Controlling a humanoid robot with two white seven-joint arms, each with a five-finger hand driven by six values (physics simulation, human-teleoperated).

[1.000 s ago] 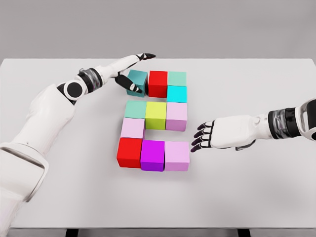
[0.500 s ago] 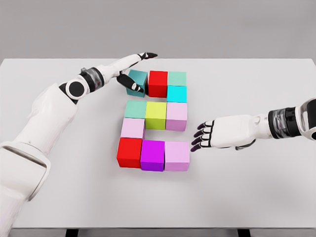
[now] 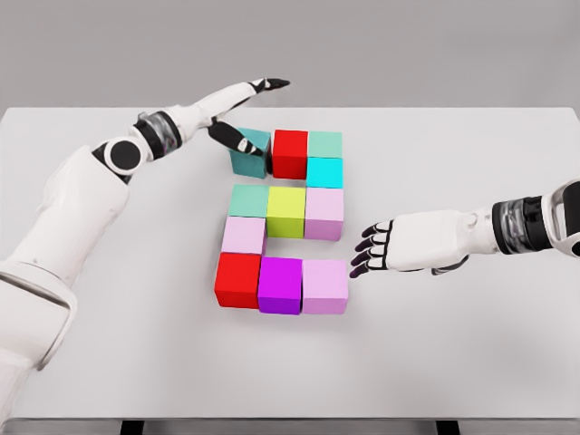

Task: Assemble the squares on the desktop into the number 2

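The left hand (image 3: 243,113) has lifted and swung back from the teal cube (image 3: 249,151), which now sits squarer against the left face of the top red cube (image 3: 290,153), closing the top row. To finish well, nudge teal flush without disturbing red. Left fingers are spread, thumb near teal's top; the right hand (image 3: 399,245) rests open, well right of red, beside the pink cube (image 3: 324,285).

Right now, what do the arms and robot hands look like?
Both arms are smooth white shells with black-and-grey banded wrist joints. The left arm shows a round black joint cap. The left robot hand and right robot hand are white with black fingertips. No cables or markings visible.
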